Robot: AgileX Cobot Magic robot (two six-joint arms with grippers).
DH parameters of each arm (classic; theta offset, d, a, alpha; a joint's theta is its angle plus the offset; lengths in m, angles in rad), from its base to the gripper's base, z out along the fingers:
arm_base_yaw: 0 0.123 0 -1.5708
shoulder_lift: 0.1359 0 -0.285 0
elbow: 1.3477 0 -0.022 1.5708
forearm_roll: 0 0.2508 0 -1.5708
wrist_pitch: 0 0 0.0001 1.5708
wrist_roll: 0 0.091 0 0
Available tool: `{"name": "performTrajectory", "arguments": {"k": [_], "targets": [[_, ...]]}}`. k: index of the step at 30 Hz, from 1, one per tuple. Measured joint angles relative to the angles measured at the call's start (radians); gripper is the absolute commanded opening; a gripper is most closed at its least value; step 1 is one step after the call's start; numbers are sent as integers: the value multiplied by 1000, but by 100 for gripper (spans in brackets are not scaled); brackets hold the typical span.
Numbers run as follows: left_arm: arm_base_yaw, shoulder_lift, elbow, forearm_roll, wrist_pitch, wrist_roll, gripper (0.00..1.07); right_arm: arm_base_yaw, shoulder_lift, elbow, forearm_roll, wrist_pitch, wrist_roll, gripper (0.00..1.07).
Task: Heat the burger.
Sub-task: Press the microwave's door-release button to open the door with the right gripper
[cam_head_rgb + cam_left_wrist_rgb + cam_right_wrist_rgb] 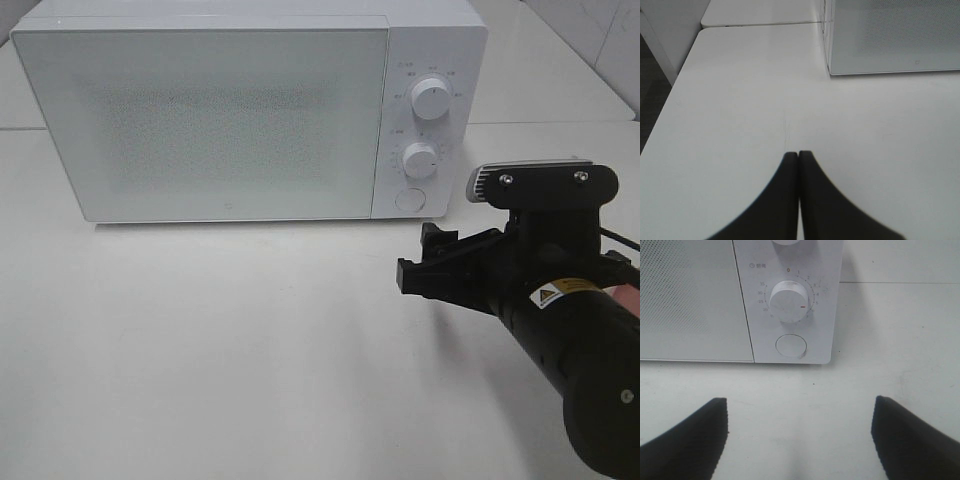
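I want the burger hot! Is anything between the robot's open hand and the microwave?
Nothing visible. Only table lies between the right gripper and the microwave front. Its door is shut, and no burger is in view.

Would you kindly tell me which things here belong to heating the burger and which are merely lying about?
For the job: microwave, door closed; its lower knob and round button; right claw, open, near those controls.
Idle: left claw, shut, over the table.
The burger itself is not in view.
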Motion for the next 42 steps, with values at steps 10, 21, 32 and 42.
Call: {"name": "performTrajectory", "arguments": {"k": [10, 21, 32, 42], "targets": [[0, 0, 0, 0, 0, 0, 0, 0, 0, 0, 0, 1, 253, 76], [0, 0, 0, 0, 0, 0, 0, 0, 0, -3, 0, 21, 863, 68], [0, 0, 0, 0, 0, 0, 0, 0, 0, -3, 0, 23, 1445, 35], [0, 0, 0, 0, 0, 0, 0, 0, 0, -3, 0, 23, 1536, 0]]}}
